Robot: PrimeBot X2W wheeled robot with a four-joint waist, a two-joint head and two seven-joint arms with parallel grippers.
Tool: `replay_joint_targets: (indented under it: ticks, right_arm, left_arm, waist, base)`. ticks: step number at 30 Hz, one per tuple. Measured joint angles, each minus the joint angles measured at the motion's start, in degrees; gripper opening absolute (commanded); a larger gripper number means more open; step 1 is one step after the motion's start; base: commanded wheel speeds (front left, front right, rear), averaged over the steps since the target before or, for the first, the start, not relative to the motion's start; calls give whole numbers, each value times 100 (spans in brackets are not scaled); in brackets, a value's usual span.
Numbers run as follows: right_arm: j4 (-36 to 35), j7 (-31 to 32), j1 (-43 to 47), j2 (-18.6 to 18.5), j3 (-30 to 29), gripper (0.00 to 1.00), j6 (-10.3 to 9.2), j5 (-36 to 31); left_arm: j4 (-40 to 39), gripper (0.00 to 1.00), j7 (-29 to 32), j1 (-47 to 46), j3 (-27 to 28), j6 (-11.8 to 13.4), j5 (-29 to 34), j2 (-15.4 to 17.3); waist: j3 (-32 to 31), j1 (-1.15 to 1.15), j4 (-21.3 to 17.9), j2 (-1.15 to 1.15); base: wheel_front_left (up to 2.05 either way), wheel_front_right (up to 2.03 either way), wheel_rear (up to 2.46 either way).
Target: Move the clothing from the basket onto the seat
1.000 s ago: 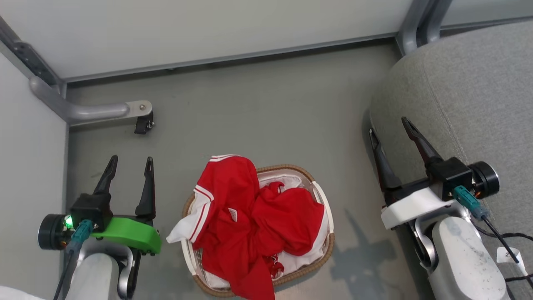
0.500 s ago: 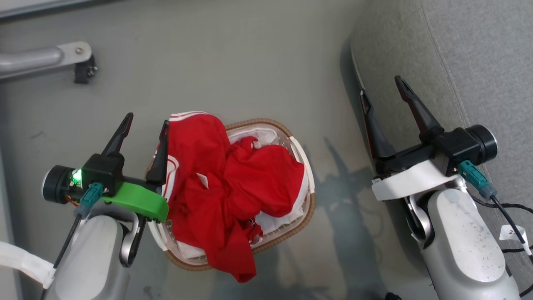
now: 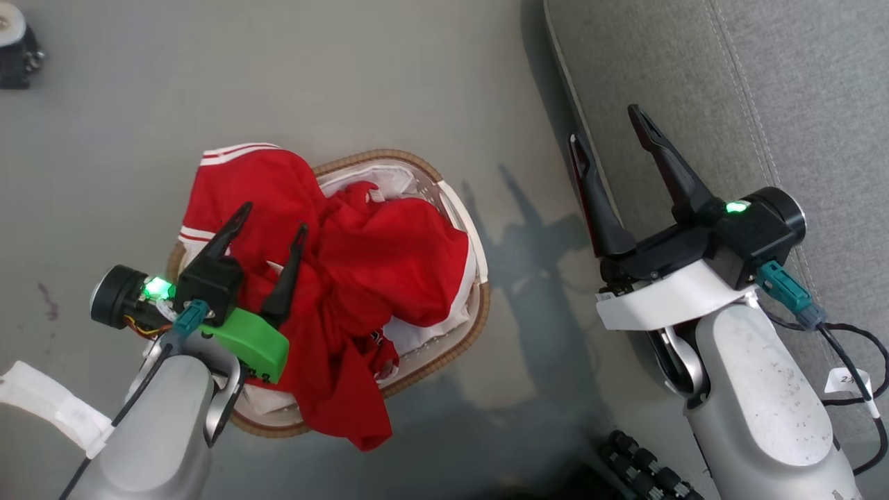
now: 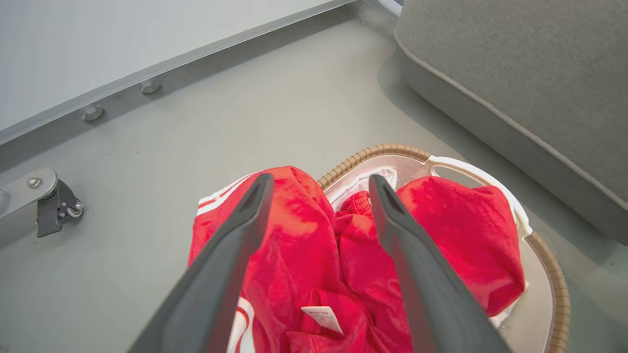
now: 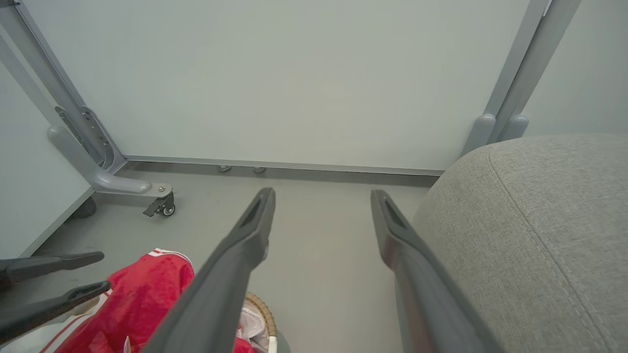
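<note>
Flanking the basket [image 3: 479, 305] on its right, the seat [image 3: 799, 104] rises as a broad grey cushion with a stitched seam. A strip of floor [image 3: 514, 173] separates its rounded edge from the basket's brown woven rim. Beyond the basket, open floor runs to a pale wall panel [image 5: 294, 73] with a metal rail along its foot. A black castor [image 4: 56, 206] on a metal leg stands far to the left, well apart from the basket. Two grey posts [image 5: 520, 63] stand at the seat's far corner.

The right pincer [image 3: 603, 125] hovers released and empty at the seat's edge, with one finger over the cushion and the other along its border. A black cable [image 3: 854, 347] with a white tag trails from that wrist across the cushion.

The clothing [image 3: 389, 257] is heaped in the basket. A striped cuff spills over the far left rim and a red fold droops over the near rim. The white liner [image 3: 375, 177] shows at the far and right sides, and a small label [image 4: 321, 317] lies among the folds. The left pincer [image 3: 275, 217] hangs over the heap's left part, fingers spread and holding nothing. Whether its tips touch the fabric cannot be told.
</note>
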Motion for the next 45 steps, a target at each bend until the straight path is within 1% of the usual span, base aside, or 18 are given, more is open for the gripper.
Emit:
replay_joint_targets:
  ticks: [5,11,14,17,19,24,26,30,31,32,35,38,45]
  right_arm:
    - [-23,-1,-57,2,102,100,0,101]
    - [29,0,-61,7,182,100,0,170]
    - [99,0,-58,-1,214,100,0,210]
    - [130,0,-54,3,265,100,0,226]
    - [148,0,-53,2,311,100,0,280]
    - [118,0,-51,2,387,100,0,322]
    - [92,0,-49,3,416,100,0,339]
    - [90,0,-46,2,454,100,0,396]
    - [91,0,-47,3,465,100,0,412]
    - [90,0,-49,4,472,100,0,417]
    - [103,0,-52,3,479,100,0,456]
    - [145,0,-55,4,470,100,0,455]
    - [286,0,-78,7,346,100,0,366]
  left_arm:
    - [307,100,-1,-185,-455,0,13,194]
    - [1201,100,0,-422,-1077,-1,261,407]
    - [1729,100,-1,-565,-1394,-3,322,388]
    - [2281,100,-1,-774,-1591,-5,398,363]
    - [2587,100,-1,-920,-1648,-3,506,345]
    - [3296,100,-1,-1256,-1823,154,777,269]
    - [3570,100,-1,-1369,-1906,154,883,222]
    - [4035,100,-1,-1550,-1945,153,890,68]
    - [4123,88,-1,-1589,-1945,149,861,30]
    - [4185,0,-1,-1619,-1957,142,860,3]
    - [4273,0,-1,-1679,-1951,119,776,-70]
    - [4162,0,-1,-1674,-1951,109,722,-103]
    - [3461,0,-1,-1284,-1859,86,543,-143]
  waist:
    - [288,0,-132,0]
    - [531,0,-310,0]
    - [613,0,-396,0]
    - [675,0,-455,0]
    - [713,0,-482,0]
    - [819,0,-549,0]
    - [856,0,-571,0]
    - [916,0,-602,0]
    - [926,0,-606,0]
    - [932,0,-611,0]
    - [920,0,-610,0]
    - [852,0,-589,0]
    - [498,-1,-482,0]
  base:
    - [0,0,0]
    - [0,0,0]
    - [0,0,0]
    - [0,0,0]
    - [0,0,0]
    - [0,0,0]
    - [0,0,0]
    - [0,0,0]
    - [0,0,0]
    - [0,0,0]
    - [0,0,0]
    - [0,0,0]
    - [0,0,0]
